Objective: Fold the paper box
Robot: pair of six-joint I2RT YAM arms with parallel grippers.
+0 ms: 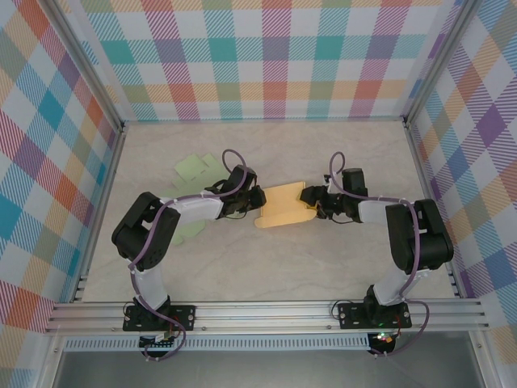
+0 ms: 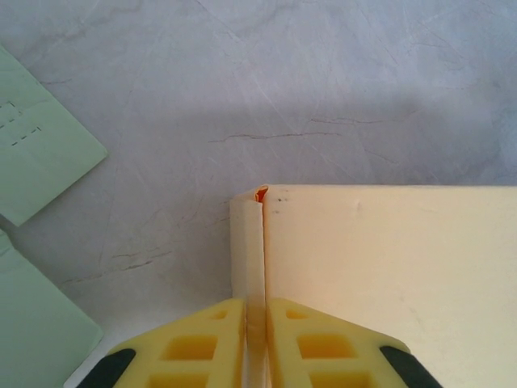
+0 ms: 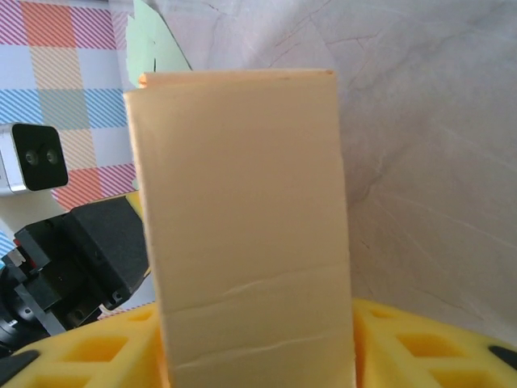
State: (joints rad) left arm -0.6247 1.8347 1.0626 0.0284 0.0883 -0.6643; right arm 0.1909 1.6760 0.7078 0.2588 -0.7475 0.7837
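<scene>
The cream paper box [image 1: 283, 206] lies partly folded at mid-table between both arms. My left gripper [image 1: 257, 199] is at its left end. In the left wrist view the yellow fingers [image 2: 202, 343] are shut on a narrow upright flap of the box [image 2: 388, 267], pinching it in the thin gap of the left gripper [image 2: 256, 343]. My right gripper [image 1: 311, 200] is at the box's right end. In the right wrist view a raised box panel [image 3: 242, 202] fills the space between the fingers [image 3: 420, 343] of the right gripper [image 3: 258, 356], both sides touching it.
Pale green flat paper sheets [image 1: 198, 168] [image 1: 187, 228] lie left of the box behind and under the left arm, and show as the green sheets [image 2: 36, 153] in the left wrist view. Checked walls close off the back and both sides of the marbled table [image 1: 266, 275].
</scene>
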